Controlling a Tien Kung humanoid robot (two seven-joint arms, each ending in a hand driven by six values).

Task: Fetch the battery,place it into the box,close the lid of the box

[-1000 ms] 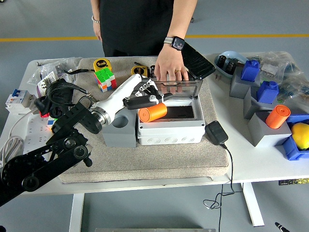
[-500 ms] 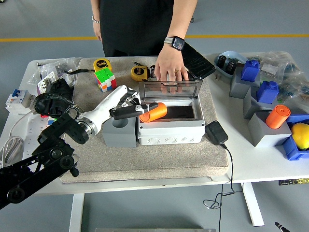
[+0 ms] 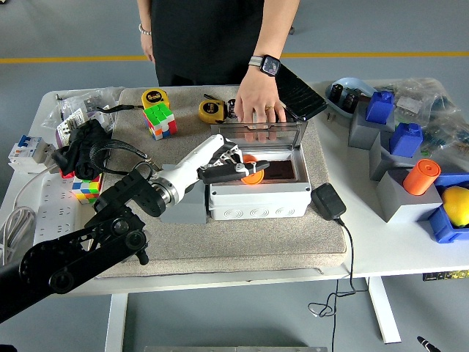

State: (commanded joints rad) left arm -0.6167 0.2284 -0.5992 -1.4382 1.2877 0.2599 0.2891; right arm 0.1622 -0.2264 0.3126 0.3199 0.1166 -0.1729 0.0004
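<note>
Since a second ago our left hand (image 3: 233, 166) has pushed further over the box (image 3: 258, 192), and the battery (image 3: 253, 167) that lay across the front-left rim now sits lower inside it, only partly showing behind our fingers. We see the hand's fingers nearly closed across the top of the battery above the box's left half, the box resting on the mat (image 3: 234, 242) on the table (image 3: 381, 249). Beyond, the clear lid (image 3: 258, 135) stands upright, steadied from behind by a person's hand (image 3: 256, 104).

Rubik's cube (image 3: 160, 120), tape measures (image 3: 153, 97)
</note>
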